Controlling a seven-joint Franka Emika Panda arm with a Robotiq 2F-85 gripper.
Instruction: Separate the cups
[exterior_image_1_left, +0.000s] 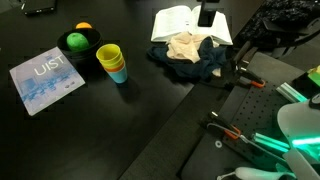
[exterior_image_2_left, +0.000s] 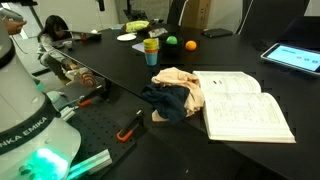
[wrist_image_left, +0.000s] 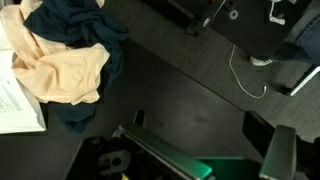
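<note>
- While our gripper (wrist_image_left: 190, 152) hangs with its jaws spread wide and holding nothing, the cups (exterior_image_1_left: 111, 62) stand nested in one stack, yellow uppermost, on the black table (exterior_image_1_left: 60, 130).
- We see them just beside the black bowl (exterior_image_1_left: 79, 42) with a green ball in it, with a blue booklet (exterior_image_1_left: 45, 80) near.
- An open book (exterior_image_2_left: 245, 105) and crumpled cloths (exterior_image_2_left: 172, 92) lie well apart from them on that same dark surface.

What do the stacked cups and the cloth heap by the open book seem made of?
The stacked cups look like smooth plastic, probably: even yellow and light blue colour, thin rims. The cloth heap looks like soft matte fabric, beige and dark blue, going by its folds and creases.
</note>
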